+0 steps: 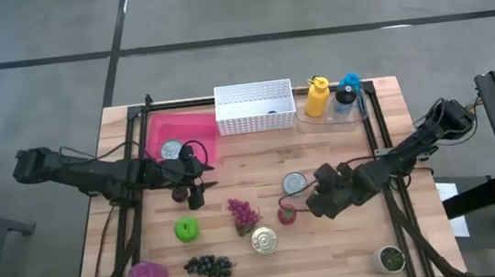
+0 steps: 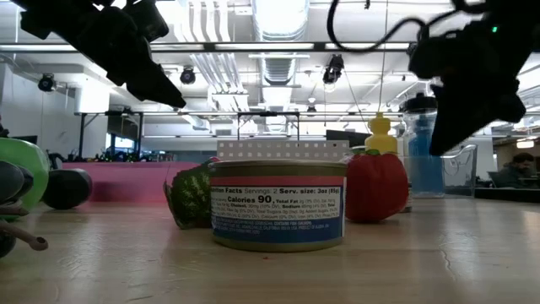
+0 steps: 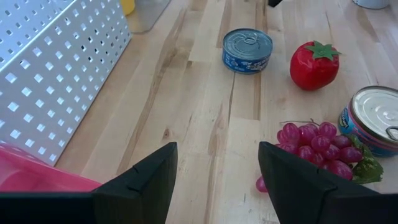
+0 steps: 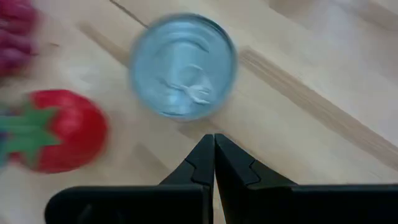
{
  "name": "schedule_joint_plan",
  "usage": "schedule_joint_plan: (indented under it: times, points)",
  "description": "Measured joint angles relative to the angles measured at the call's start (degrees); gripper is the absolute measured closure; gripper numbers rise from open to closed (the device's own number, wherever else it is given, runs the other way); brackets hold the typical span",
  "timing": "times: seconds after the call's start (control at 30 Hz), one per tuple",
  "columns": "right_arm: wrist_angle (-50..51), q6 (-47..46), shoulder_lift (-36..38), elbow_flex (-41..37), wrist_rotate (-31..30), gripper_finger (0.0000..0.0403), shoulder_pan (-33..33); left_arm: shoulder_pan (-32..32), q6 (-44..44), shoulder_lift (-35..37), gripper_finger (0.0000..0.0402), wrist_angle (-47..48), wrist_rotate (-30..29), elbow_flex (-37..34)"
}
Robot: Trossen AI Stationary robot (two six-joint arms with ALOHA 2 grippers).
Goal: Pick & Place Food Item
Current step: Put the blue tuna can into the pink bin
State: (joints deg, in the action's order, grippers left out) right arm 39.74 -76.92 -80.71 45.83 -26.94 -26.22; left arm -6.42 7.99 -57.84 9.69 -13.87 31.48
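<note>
Left tool (image 1: 199, 182) spread wide and empty, hovering over the worktop (image 1: 271, 270) just in front of the pink tray (image 1: 182, 130), beside the white perforated basket (image 3: 56, 81). Right tool (image 4: 214, 144) pressed together, empty, poised just beside the blue-lidded can (image 4: 183, 65), with the red strawberry (image 4: 53, 130) near it on the wood. Red grapes (image 3: 317, 146) and a second, silver-topped can (image 3: 376, 118) lying close together nearer the front. Green apple (image 1: 186, 228), dark grapes (image 1: 209, 267) and what looks like a purple item (image 1: 148, 275) further forward, all untouched.
</note>
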Motion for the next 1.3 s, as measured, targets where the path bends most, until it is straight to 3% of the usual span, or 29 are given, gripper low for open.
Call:
schedule_joint_plan:
  times: [0.7,1.0,1.3]
  points:
    - [-3.0,-4.4,-5.2,-1.3,2.1,0.0394,5.1,0.0,0.0,0.0,0.017,0.0,0.0,0.0]
    - [-7.6,-2.1,-10.0,-1.3,6.0,0.0394,9.4,0.0,-0.1,0.0,0.0173,0.1,0.0,0.0]
    - [-15.9,3.1,-11.5,-1.2,5.7,0.0394,12.4,0.0,-0.2,0.0,0.017,0.0,0.0,0.0]
